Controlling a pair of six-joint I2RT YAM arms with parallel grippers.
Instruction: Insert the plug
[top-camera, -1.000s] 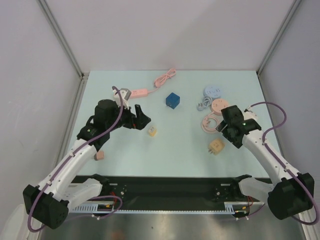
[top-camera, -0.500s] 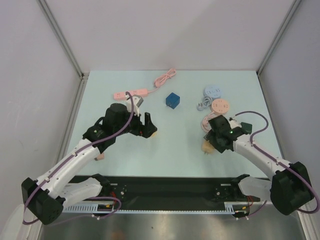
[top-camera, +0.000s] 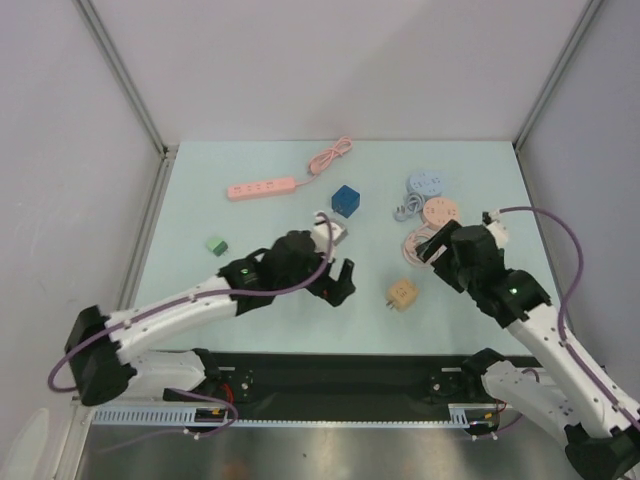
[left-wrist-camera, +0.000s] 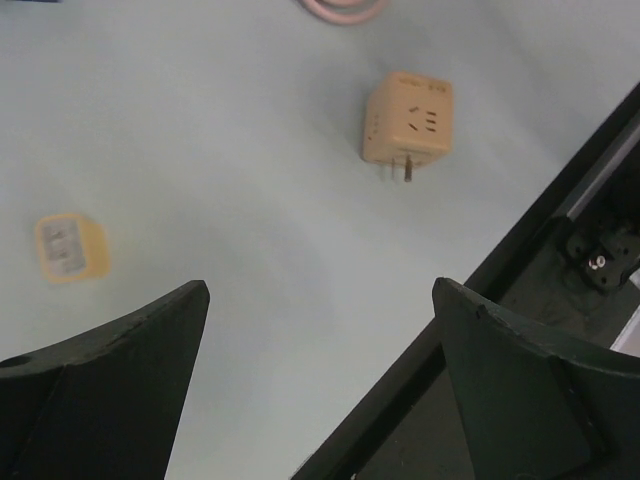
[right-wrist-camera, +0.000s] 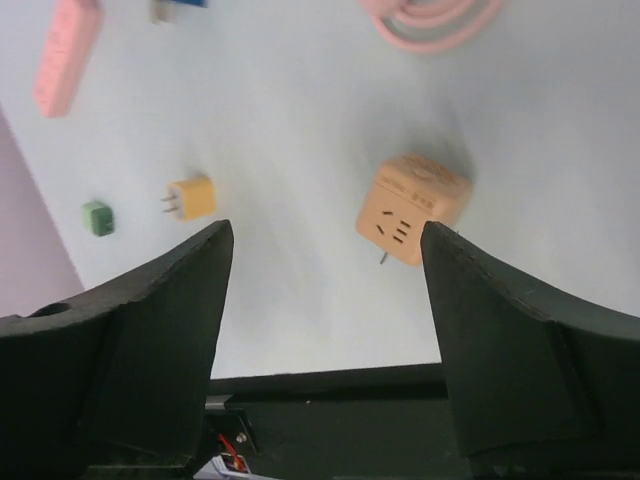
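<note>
Peach-coloured cube adapter plug (top-camera: 402, 294) lies loose on the pale blue table (top-camera: 200, 205), between the two arms. Left gripper (left-wrist-camera: 320, 290) and right gripper (right-wrist-camera: 327, 228) hover above it, fingers spread, holding nothing. The step looks like the approach. Next, one gripper must descend, clamp the cube's sides and carry it to the long pink power strip (top-camera: 262, 187), well apart
</note>
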